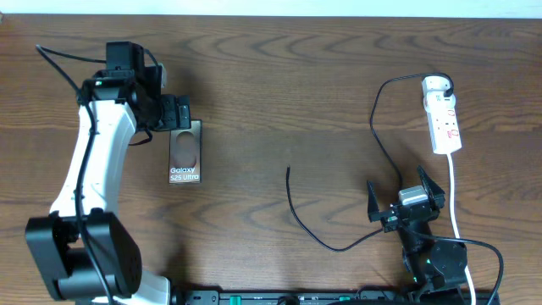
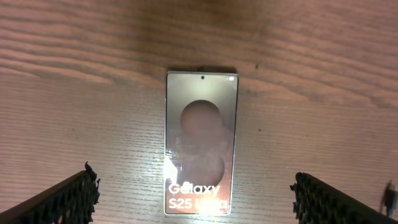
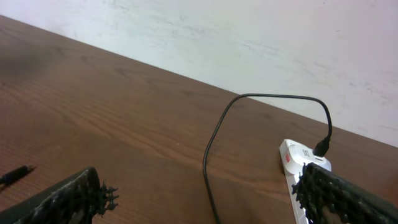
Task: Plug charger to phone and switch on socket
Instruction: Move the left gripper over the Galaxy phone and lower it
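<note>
The phone (image 1: 185, 153) lies flat on the wooden table, face up with white "Galaxy S25 Ultra" text; it also shows in the left wrist view (image 2: 200, 143). My left gripper (image 1: 174, 113) hovers just beyond its far end, open wide and empty (image 2: 194, 176). The black charger cable (image 1: 305, 224) runs from the adapter on the white socket strip (image 1: 445, 119) in a loop to its free plug tip (image 1: 289, 170), which lies on the table. My right gripper (image 1: 398, 182) is open and empty above the cable (image 3: 214, 134), left of the strip (image 3: 295, 158). The plug tip (image 3: 15, 175) shows near the middle.
The strip's white cord (image 1: 453, 195) runs toward the front edge beside the right arm's base. A white wall (image 3: 249, 37) stands behind the table's far edge. Bare wood lies between the phone and the plug tip.
</note>
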Controlling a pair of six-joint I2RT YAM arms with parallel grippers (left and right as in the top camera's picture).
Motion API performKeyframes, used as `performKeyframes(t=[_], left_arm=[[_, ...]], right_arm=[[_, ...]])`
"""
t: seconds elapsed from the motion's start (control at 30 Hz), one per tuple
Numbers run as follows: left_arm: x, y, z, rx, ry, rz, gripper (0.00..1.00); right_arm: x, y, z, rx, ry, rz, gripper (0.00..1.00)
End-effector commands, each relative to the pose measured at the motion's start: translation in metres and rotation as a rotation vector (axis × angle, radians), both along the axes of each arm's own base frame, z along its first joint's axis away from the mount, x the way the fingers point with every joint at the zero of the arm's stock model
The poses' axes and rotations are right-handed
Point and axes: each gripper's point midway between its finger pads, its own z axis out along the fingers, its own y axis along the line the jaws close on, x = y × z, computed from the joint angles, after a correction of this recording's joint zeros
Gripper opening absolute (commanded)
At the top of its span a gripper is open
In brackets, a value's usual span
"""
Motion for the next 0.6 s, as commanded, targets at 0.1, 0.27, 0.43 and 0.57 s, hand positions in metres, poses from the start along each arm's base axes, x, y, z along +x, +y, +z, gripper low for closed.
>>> performKeyframes(t=[0.1, 0.27, 0.43, 0.57], left_arm=[[-0.002, -0.001, -0.022, -0.015, 0.075, -0.009, 0.98], [-0.009, -0.004, -0.043, -0.033, 0.153, -0.009, 0.98], [-0.009, -0.005, -0.059, -0.035, 0.191, -0.025, 0.98], [-0.006, -0.008, -0.065, -0.015, 0.183, -0.065, 0.98]], right_arm=[[0.0, -0.003, 0.0, 0.012, 0.002, -0.015, 0.99], [0.0, -0.003, 0.0, 0.012, 0.002, -0.015, 0.99], [0.0, -0.003, 0.0, 0.012, 0.002, -0.015, 0.99], [0.0, -0.003, 0.0, 0.012, 0.002, -0.015, 0.99]])
